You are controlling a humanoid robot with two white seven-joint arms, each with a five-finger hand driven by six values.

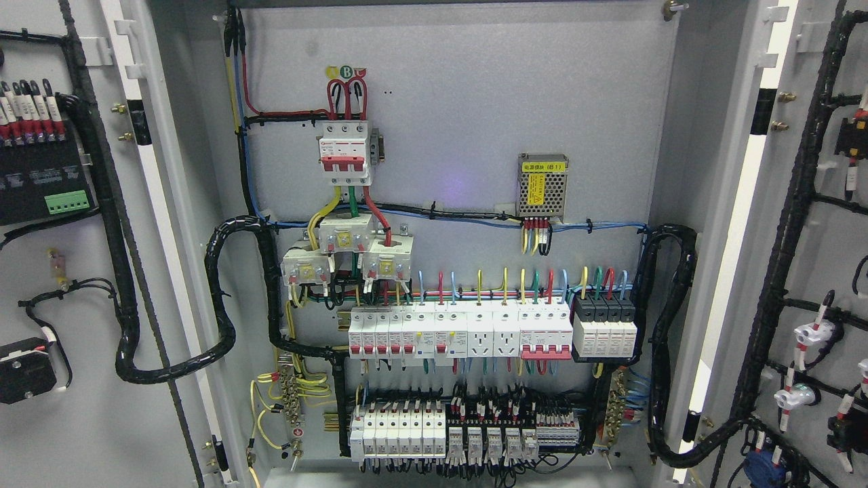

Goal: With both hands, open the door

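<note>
No robot arm or hand in the head view; state of the fingers impossible to tell. Both cabinet doors swung wide: left door [74, 285] at the picture's left edge, inner face showing, carrying a black module with a green terminal strip [66, 201] and a black corrugated cable loom [122, 271]. Right door [814, 271] at the right edge, likewise turned inward-face-out, strung with black looms and small white and red fittings. Between them, the grey back panel [461, 122] fully exposed. Upper left of panel: a red-and-white main breaker [346, 152], three white current transformers [346, 254] just below. Upper right: a perforated metal power supply [542, 186] with a yellow label. Across the middle, a row of white breakers [461, 332]; below it, a lower row of breakers and relays [461, 434].
</note>
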